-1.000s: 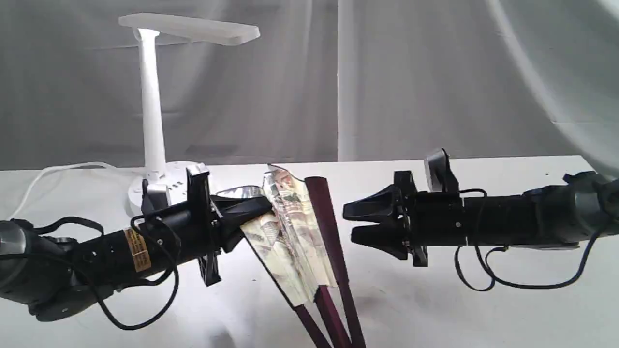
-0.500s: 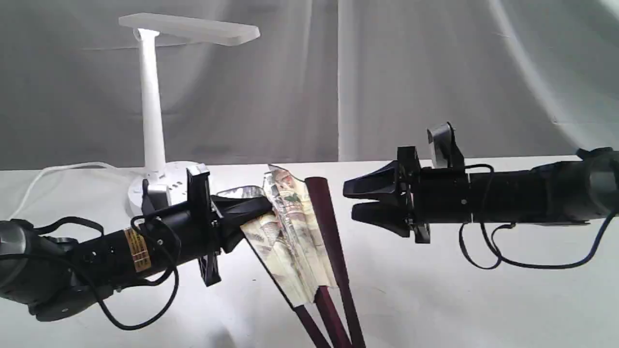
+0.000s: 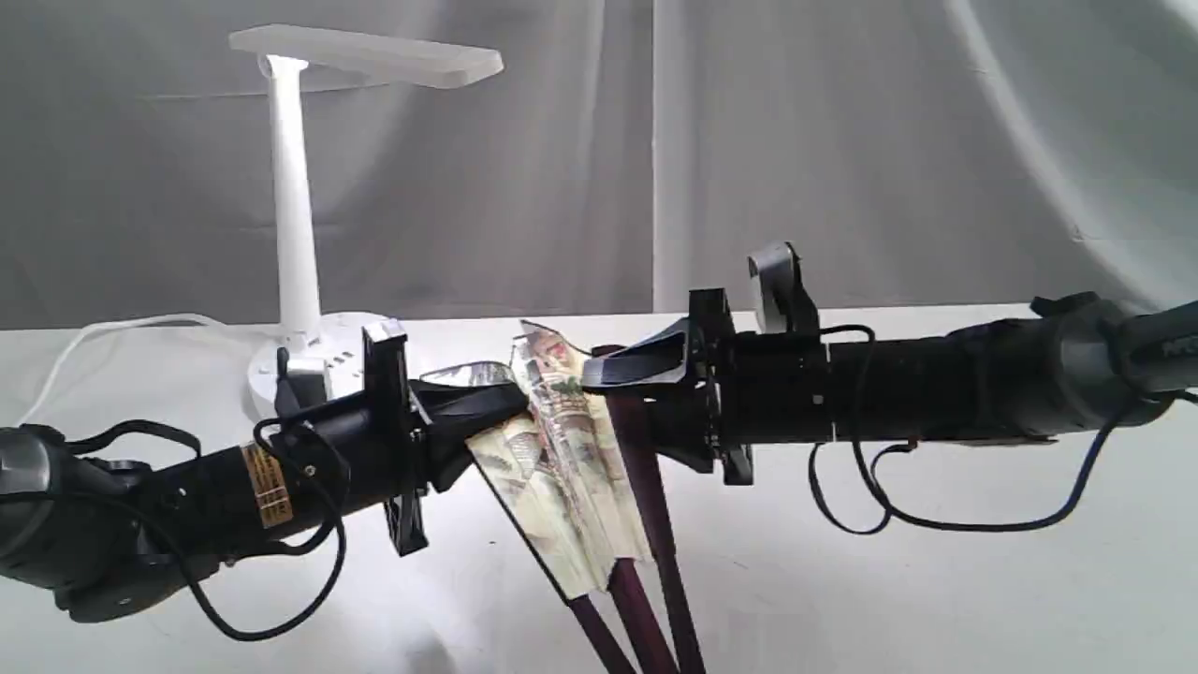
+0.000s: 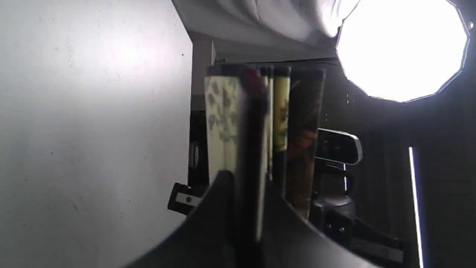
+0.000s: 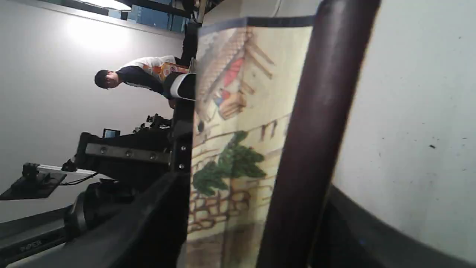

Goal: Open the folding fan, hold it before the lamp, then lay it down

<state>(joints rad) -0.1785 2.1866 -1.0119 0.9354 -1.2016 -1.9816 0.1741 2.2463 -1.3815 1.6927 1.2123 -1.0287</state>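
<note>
Right wrist view: the right gripper (image 5: 253,186) has its two black fingers about half open. The dark red outer stick of the folding fan (image 5: 241,149) sits in the gap with some painted paper beside it. The jaws are not squeezing. One finger (image 5: 357,227) is close by the stick, and I cannot tell if it touches.

In the left wrist view, the left gripper (image 4: 249,178) is pinched tight on the other side of the fan (image 4: 223,111), with a dark stick and paper folds between its fingers.

In the exterior view, the fan (image 3: 562,440) is only partly open. It stands tilted in the front middle of the table (image 3: 936,580), between the left gripper (image 3: 510,402) and the right gripper (image 3: 613,407). Its low end runs off the picture, so I cannot tell if it rests on the table. The fan's stick hides the right gripper's lower finger.

The lamp (image 3: 292,206) stands at the back left, well behind the fan. The left arm covers part of its round base. Its white cord (image 3: 112,328) lies on the table to the left. A grey curtain (image 3: 796,140) hangs behind it all.

Count: one fan with three dark red sticks showing low down, one lamp, one cord, two grippers. The right wrist view also shows one person (image 5: 126,76) far off. The left wrist view shows one big bright round light (image 4: 401,48).
</note>
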